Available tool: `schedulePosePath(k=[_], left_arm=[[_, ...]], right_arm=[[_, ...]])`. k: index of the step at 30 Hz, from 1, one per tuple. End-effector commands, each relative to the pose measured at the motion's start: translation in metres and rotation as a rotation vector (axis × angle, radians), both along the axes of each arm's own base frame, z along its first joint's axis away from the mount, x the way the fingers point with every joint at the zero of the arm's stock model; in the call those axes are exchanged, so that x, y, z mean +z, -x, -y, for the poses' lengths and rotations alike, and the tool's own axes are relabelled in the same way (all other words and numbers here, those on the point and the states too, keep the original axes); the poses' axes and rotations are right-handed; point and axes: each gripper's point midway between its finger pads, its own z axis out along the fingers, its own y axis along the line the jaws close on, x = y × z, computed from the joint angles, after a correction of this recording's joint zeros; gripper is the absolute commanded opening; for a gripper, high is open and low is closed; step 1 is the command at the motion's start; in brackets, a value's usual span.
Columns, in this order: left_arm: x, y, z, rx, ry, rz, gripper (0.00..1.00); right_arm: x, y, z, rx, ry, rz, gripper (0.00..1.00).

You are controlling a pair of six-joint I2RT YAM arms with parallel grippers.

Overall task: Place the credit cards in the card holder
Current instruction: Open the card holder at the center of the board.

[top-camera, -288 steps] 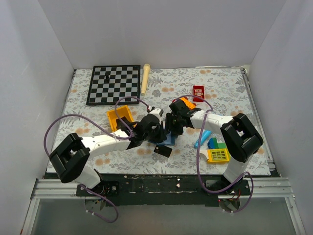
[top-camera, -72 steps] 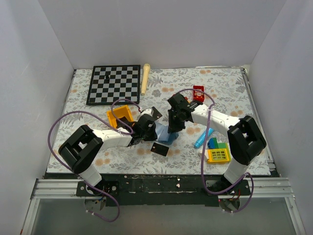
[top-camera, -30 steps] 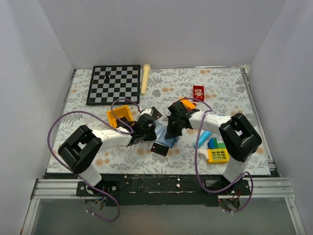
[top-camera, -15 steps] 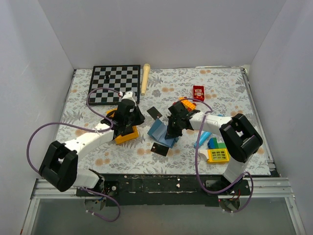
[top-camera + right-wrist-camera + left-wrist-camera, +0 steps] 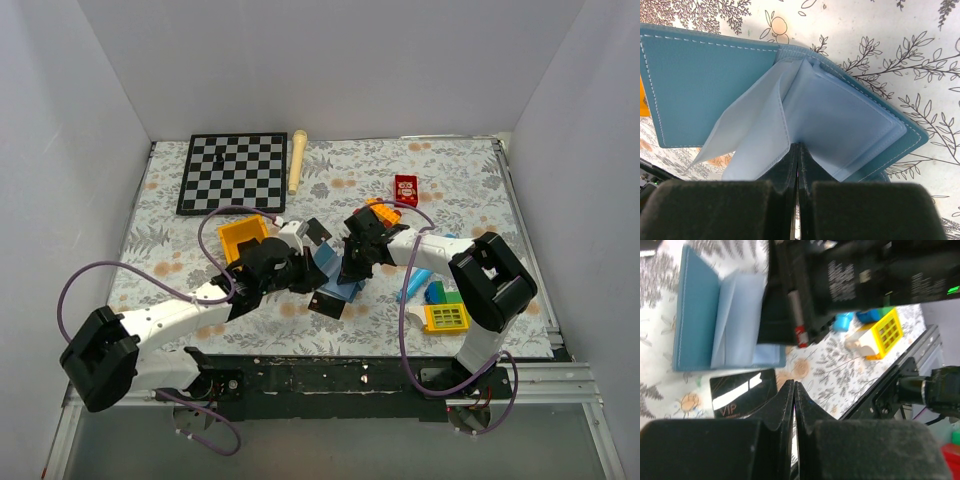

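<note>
top view, white walls (image 5: 330,70) round floral tabletop (image 5: 170,250), card holder (image 5: 335,272) open mid-tabletop, credit card (image 5: 330,303) flat just beside it, left wrist, left end effector (image 5: 794,386) closed, empty, right wrist, right end effector (image 5: 797,146) pinching card holder's pale inner leaf

Ahead of the left gripper (image 5: 794,386), the right arm (image 5: 855,280) is blocking the way over the open card holder (image 5: 697,315), and a black card (image 5: 742,392) is lying just beside its closed tips. An orange tray (image 5: 243,235) is crowding in near its wrist. The right gripper (image 5: 797,150) is seemingly sitting between the holder's leaves, and the table (image 5: 865,30) beyond it is lying free.
</note>
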Motion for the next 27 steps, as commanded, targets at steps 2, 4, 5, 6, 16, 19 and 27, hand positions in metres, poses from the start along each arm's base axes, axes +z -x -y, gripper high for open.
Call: schedulePosePath(k=[2, 4, 5, 6, 16, 19, 27], left_arm=[[-0.017, 0.006, 0.003, 0.008, 0.007, -0.042, 0.00], [-0.018, 0.007, 0.010, -0.002, 0.000, -0.038, 0.00], [-0.019, 0.008, 0.015, -0.014, -0.006, -0.039, 0.00], [-0.023, 0.009, 0.018, -0.020, -0.020, -0.047, 0.00], [-0.075, 0.005, 0.028, 0.043, -0.159, -0.106, 0.00], [-0.081, -0.006, 0.021, 0.117, -0.200, -0.103, 0.00], [-0.082, -0.022, 0.028, 0.174, -0.189, -0.091, 0.00]], right_arm=[[-0.034, 0.017, 0.030, -0.011, 0.145, -0.067, 0.01], [-0.034, 0.018, 0.029, -0.009, 0.144, -0.067, 0.01], [-0.034, 0.017, 0.030, -0.011, 0.144, -0.068, 0.01], [-0.033, 0.017, 0.030, -0.013, 0.145, -0.067, 0.01], [-0.030, 0.016, 0.031, -0.012, 0.149, -0.062, 0.01], [-0.030, 0.016, 0.031, -0.010, 0.152, -0.062, 0.01], [-0.031, 0.018, 0.032, -0.011, 0.154, -0.062, 0.01]])
